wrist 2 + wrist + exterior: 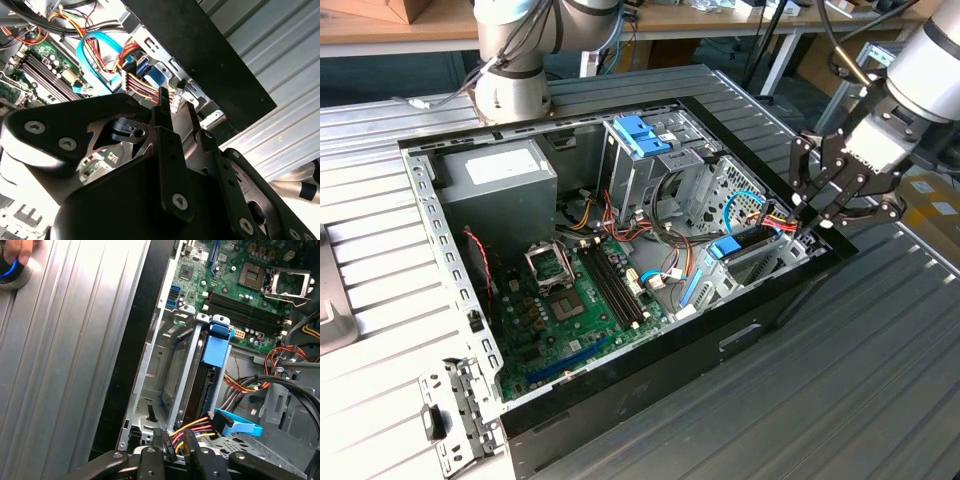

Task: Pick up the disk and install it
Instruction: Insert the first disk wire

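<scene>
Where the open computer case (620, 400) lies on the ribbed table (860, 400), we see the motherboard (585, 300) at the exterior view's left, then the disk (745, 243) seated edgewise in its bay, then the gripper (807, 222), fingers partly open at the cable bundle (192, 431).

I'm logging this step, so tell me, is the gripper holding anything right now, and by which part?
That cannot be told. The gripper is at the corner of the open computer case, by the bundle of wires and the disk standing in its bay.

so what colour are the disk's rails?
Bright blue, clearest in the first wrist view on the disk.
</scene>
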